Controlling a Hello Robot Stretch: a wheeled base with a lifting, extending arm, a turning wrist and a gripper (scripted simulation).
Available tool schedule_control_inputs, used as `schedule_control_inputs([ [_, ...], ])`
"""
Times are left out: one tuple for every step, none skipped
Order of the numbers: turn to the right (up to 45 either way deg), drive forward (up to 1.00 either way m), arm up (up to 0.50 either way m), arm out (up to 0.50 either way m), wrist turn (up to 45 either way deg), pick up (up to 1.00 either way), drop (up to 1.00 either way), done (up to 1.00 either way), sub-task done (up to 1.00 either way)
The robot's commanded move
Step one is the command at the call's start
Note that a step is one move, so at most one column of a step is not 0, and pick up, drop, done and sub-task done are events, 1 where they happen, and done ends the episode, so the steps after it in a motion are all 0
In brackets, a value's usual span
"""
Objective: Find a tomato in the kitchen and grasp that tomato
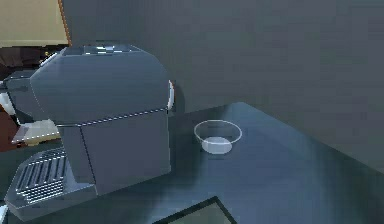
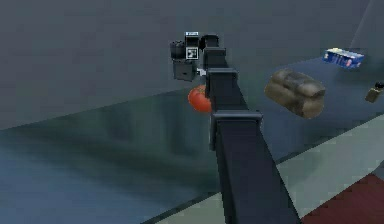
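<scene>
In the forward view, a big dark grey coffee machine [image 1: 100, 120] is standing at the left on a dark countertop [image 1: 300, 180], and its ribbed drip tray [image 1: 40, 182] is jutting toward the bottom left corner. To the right of the machine, apart from it, a small pale bowl [image 1: 219, 136] is sitting upright on the same counter, close to the dark wall [image 1: 280, 50] that is running behind both.

In the arm side view, the left half is showing bare dark countertop [image 2: 90, 150] meeting a dark wall. Near the middle, my arm [image 2: 245, 150] is rising as a dark square bar from the bottom edge, and two white marked squares [image 2: 186, 55] are standing at its far end. My pincer [image 2: 200, 70] is sitting there among them, though I am not making out its fingers clearly. The tomato [image 2: 199, 98], a round red shape, is showing just below the squares and against the left side of my arm, where counter and wall are meeting. I cannot tell whether my pincer is gripping the tomato or anything else, nor whether the tomato is resting on the counter.

Further right, a brown loaf [image 2: 295, 90] is lying on the counter, and beyond it a blue and white box [image 2: 343, 58] is sitting near the right edge.
</scene>
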Motion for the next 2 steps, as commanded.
schedule_control_inputs([
  [0.0, 0.00, -0.10, 0.00, 0.0, 0.00, 0.00, 0.00, 0.00],
  [0.0, 0.00, 0.00, 0.00, 0.0, 1.00, 0.00, 0.00, 0.00],
])
